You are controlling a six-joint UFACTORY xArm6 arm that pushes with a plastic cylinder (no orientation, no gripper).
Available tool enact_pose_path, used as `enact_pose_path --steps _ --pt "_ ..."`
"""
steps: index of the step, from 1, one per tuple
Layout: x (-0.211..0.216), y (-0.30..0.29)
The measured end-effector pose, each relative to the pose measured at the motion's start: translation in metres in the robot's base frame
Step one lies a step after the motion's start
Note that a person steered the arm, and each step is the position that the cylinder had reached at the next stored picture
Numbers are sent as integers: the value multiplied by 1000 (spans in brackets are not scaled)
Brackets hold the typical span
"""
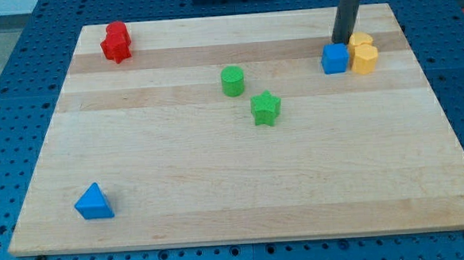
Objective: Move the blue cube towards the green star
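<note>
The blue cube (335,58) sits near the view's top right of the wooden board (243,185), touching a yellow block (363,59) on its right. The green star (266,108) lies near the board's middle, below and to the left of the cube. My tip (342,41) stands just above the blue cube's top edge, at or very near it, with the dark rod rising out of the view's top.
A second yellow block (360,40) sits right of my tip, above the first. A green cylinder (232,81) stands up-left of the star. Two red blocks (117,42) sit at the top left. A blue triangular block (93,202) lies at the bottom left.
</note>
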State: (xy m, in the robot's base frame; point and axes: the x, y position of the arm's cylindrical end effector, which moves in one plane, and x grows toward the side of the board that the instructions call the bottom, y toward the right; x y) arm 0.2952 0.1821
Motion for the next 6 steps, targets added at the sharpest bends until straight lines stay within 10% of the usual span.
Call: enact_pose_path --steps 3,6 --pt "89 -1" --pt "63 -11"
